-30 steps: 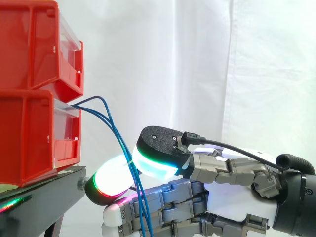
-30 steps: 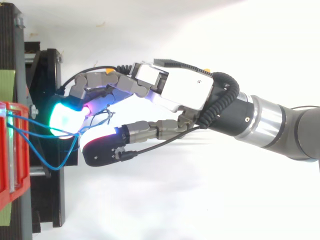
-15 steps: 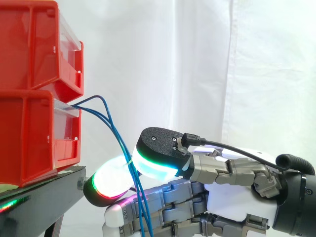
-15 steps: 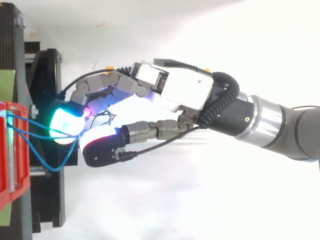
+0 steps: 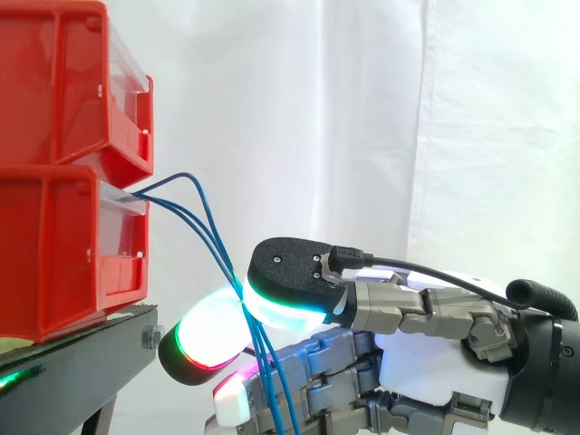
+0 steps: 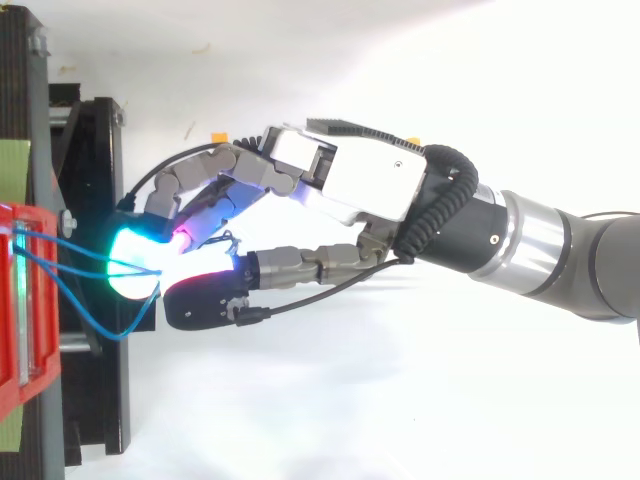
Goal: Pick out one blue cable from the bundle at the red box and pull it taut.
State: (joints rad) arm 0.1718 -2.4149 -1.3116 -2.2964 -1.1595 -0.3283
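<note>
Thin blue cables [image 5: 194, 220] leave the front of the lower red box [image 5: 54, 245], arch over and hang down. My hand [image 5: 435, 362] reaches in from the right just below the box. Its thumb pad [image 5: 290, 299] presses against a glowing fingertip [image 5: 210, 335], and the cable strands run down between the two pads. Seen from above, the hand [image 6: 350, 190] pinches the blue cables [image 6: 70, 268] a short way off the red box [image 6: 25, 300]. One loop sags toward the stand. I cannot tell how many strands sit in the pinch.
A second red bin [image 5: 63, 82] is stacked on the lower one. Both rest on the black stand [image 5: 77, 362], whose edge lies just left of my fingertips. A white curtain hangs behind.
The thumb has dropped and closed against the glowing fingertip, trapping the cables. The lower fingers have shifted right and curled a little. The cables bend more at the pinch.
</note>
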